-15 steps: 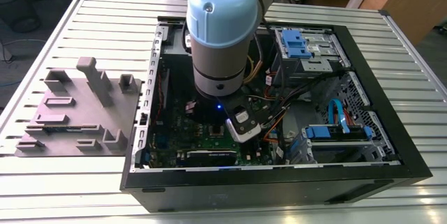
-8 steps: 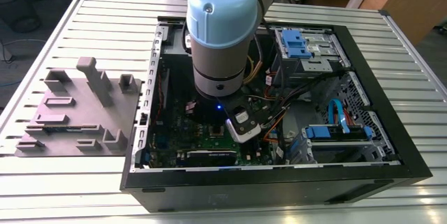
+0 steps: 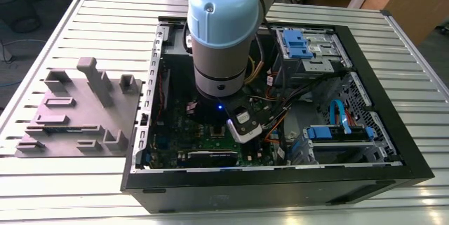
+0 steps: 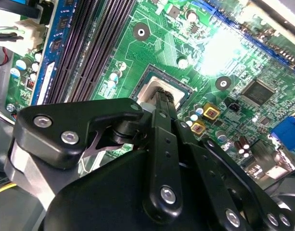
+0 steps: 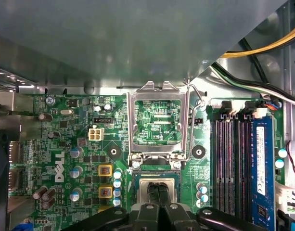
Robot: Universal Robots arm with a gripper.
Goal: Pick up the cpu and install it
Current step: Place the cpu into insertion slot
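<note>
- Reaching down into the open computer case [image 3: 281, 185], the gripper [image 5: 157, 188] is showing its fingers [image 5: 152, 198] narrow, nearly together.
- The cpu [image 5: 143, 188] is lying in its socket under the fingertips, beside the raised retention frame [image 5: 157, 92].
- Pressing on a skewed chip, I judge, is risking bent socket pins.

Open computer case [image 3: 281, 180], green motherboard [image 5: 56, 139], memory slots [image 5: 229, 163]
</note>
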